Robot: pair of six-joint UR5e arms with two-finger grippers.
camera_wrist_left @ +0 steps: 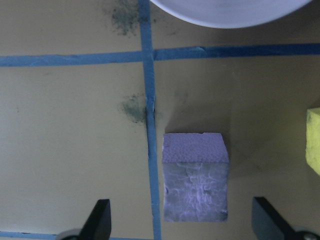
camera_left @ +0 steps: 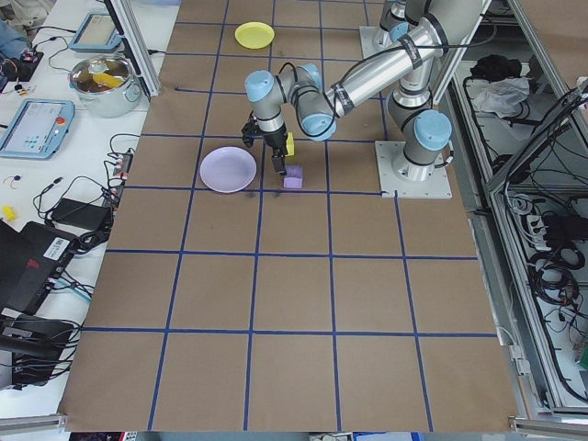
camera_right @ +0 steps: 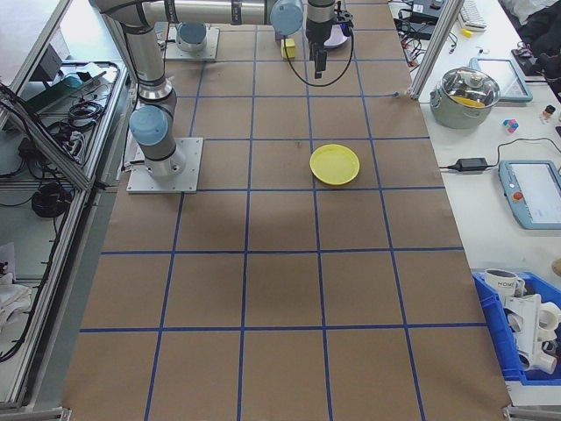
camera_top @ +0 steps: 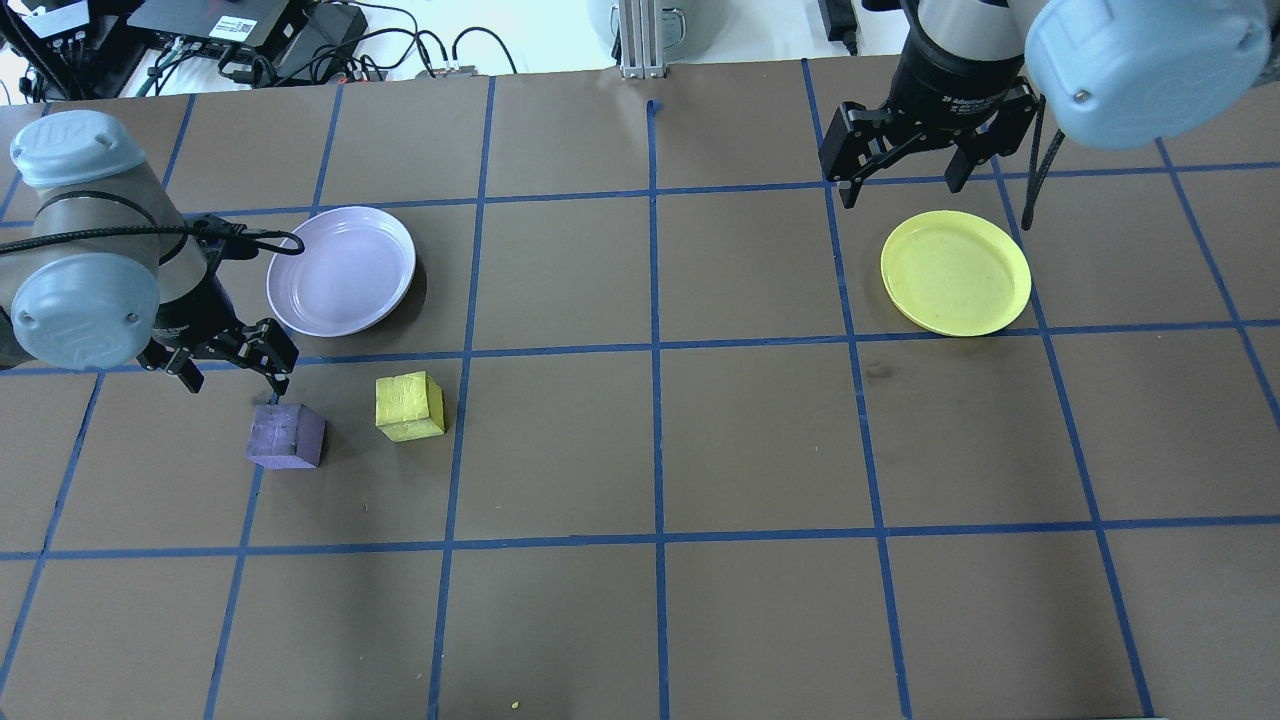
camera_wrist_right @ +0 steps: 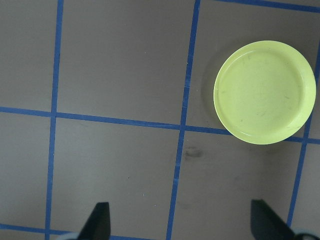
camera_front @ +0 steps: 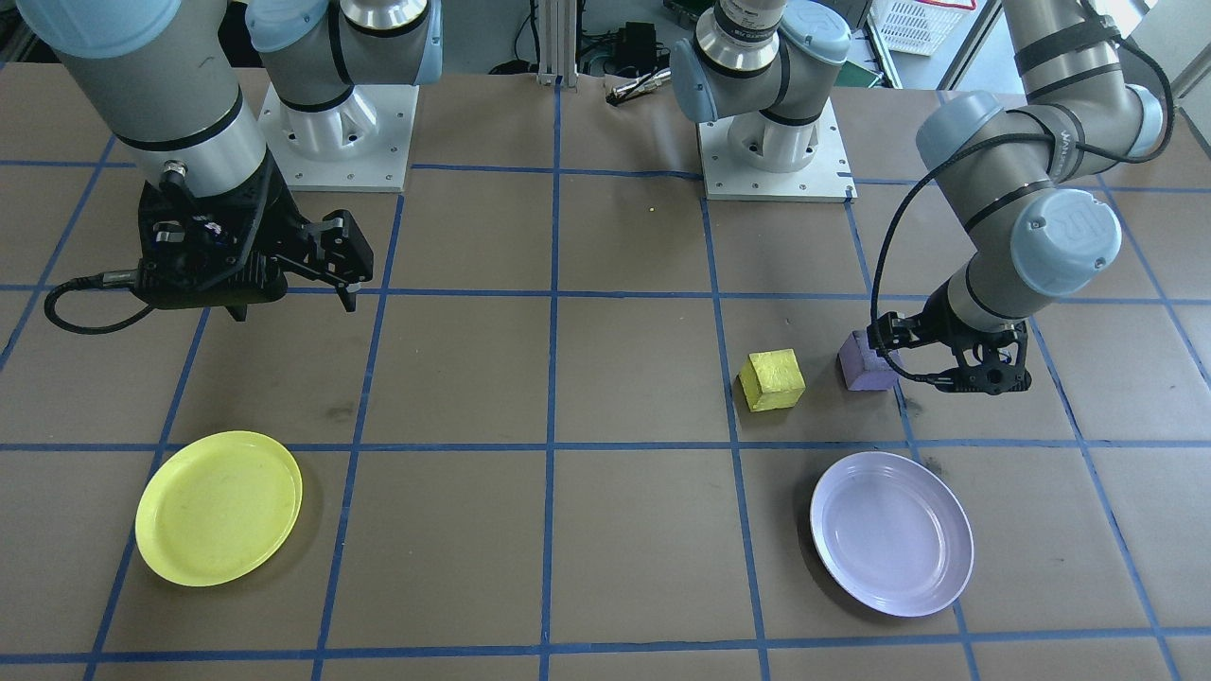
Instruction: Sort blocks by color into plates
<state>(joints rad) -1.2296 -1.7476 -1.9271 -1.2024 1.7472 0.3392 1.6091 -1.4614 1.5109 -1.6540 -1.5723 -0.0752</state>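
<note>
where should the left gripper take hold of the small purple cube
Probably from straight above, gripping the small purple cube by its two opposite vertical side faces. It sits flat on the brown table, apart from the small yellow cube, and the open left gripper already hangs above it.

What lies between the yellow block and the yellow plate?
Nothing but bare table paper and blue tape lines. The overhead view shows the yellow block and yellow plate far apart, with no object along that stretch; the front-facing view agrees.

Two blocks (camera_top: 347, 423) side by side, near one plate (camera_top: 341, 270)
</note>
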